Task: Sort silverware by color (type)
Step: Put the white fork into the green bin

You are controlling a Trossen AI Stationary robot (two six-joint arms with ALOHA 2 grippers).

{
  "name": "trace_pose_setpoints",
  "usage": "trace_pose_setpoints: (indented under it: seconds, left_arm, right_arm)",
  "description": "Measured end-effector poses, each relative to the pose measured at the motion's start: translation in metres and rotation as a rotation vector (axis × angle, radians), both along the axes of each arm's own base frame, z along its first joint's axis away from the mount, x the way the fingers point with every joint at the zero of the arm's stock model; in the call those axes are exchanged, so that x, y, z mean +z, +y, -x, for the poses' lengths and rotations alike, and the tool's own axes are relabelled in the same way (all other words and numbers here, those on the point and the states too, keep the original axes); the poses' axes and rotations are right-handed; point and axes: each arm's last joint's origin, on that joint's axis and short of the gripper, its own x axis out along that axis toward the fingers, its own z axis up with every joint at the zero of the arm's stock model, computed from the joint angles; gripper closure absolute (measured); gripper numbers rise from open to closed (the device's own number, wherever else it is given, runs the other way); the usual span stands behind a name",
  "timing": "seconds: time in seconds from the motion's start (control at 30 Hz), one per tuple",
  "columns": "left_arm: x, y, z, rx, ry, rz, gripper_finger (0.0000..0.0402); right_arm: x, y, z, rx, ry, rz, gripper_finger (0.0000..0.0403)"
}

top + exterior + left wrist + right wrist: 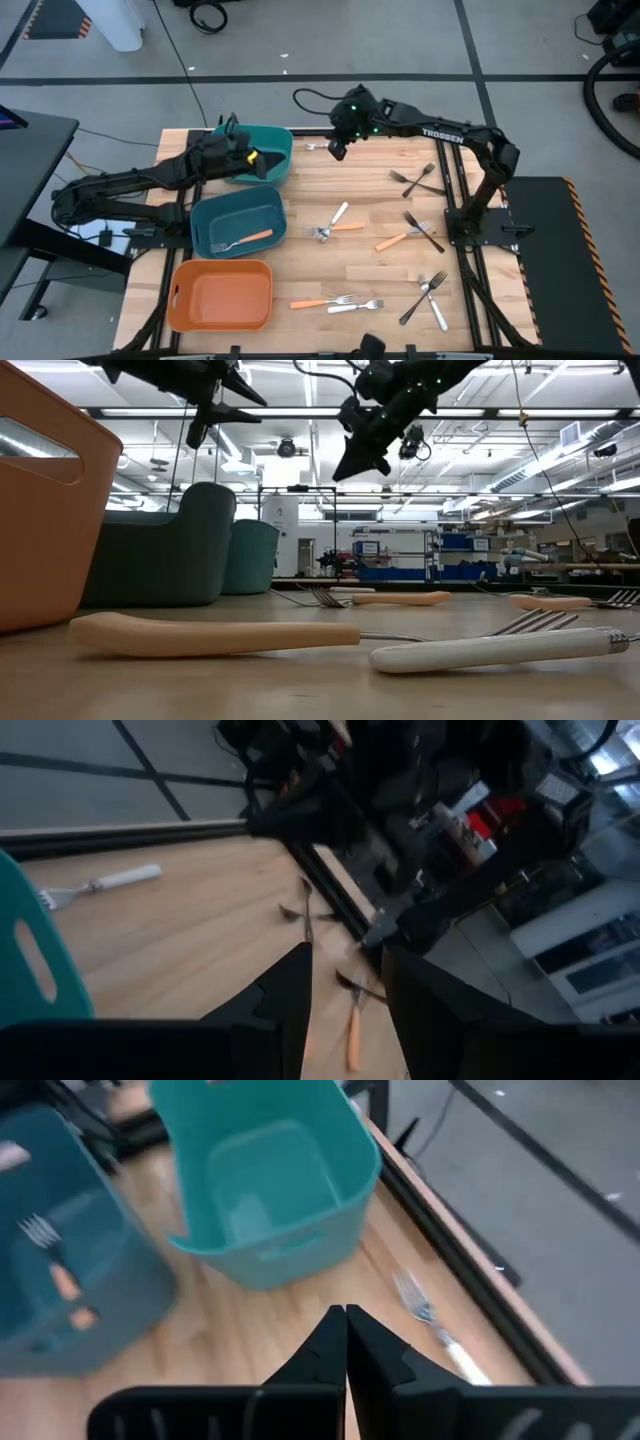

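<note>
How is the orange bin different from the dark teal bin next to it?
The orange bin is orange and holds nothing; the dark teal bin holds one orange-handled fork. The orange bin sits nearest the table's front edge, while the dark teal one sits in the middle of the row. Both are open, rounded rectangular bins lying on the table's left side.

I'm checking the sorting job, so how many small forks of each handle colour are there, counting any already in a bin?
Orange-handled forks: 4 (1 lies in the dark teal plastic bin)
White-handled forks: 4
All-black forks: 4
Total: 12
</note>
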Motion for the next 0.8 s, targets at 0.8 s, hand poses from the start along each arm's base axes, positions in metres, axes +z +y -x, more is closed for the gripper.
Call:
trace_pose_setpoints:
  seconds: [0.8]
  left_arm:
    - [-0.005, 0.002, 0.002, -0.031, 0.111, -0.134, 0.0269]
  right_arm:
    - [-0.051, -0.005, 0.020, 0.027, 0.401, -0.036, 0.0306]
